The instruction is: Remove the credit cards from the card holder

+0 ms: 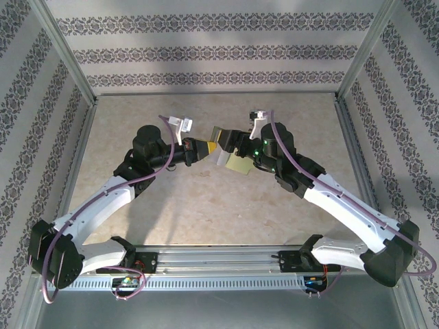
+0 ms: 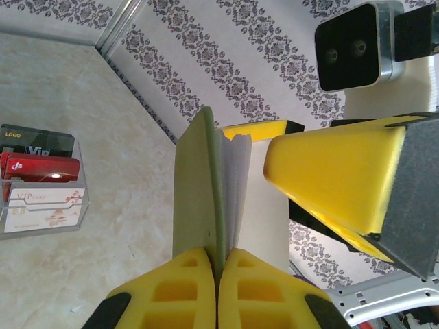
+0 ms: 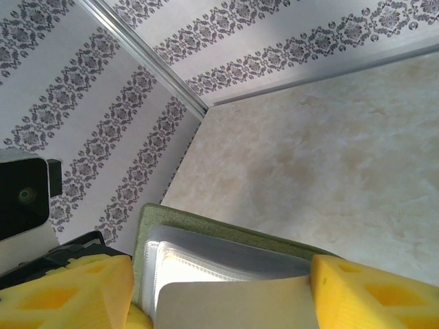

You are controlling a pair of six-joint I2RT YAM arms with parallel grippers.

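The olive-green card holder [image 1: 238, 164] hangs in mid-air over the table's middle, between both arms. My left gripper [image 1: 204, 146] is shut on its lower edge [image 2: 218, 257], pinching the olive cover [image 2: 211, 178] and the clear pockets [image 2: 236, 178]. My right gripper [image 1: 232, 142] is open: its yellow fingers [image 3: 370, 295] straddle the holder [image 3: 206, 226] and a pale flat leaf [image 3: 233, 305], with a small gap at the left finger. A dark credit card [image 2: 38, 140], a red one [image 2: 41, 168] and a white one [image 2: 44, 205] lie overlapped on the table in a clear plastic case.
Patterned walls and metal corner posts [image 1: 65, 51] close in the marble-look table [image 1: 206, 212] on three sides. The right wrist's camera block [image 2: 350, 44] hangs close above the holder. The arm bases sit on a rail [image 1: 219, 264] at the near edge.
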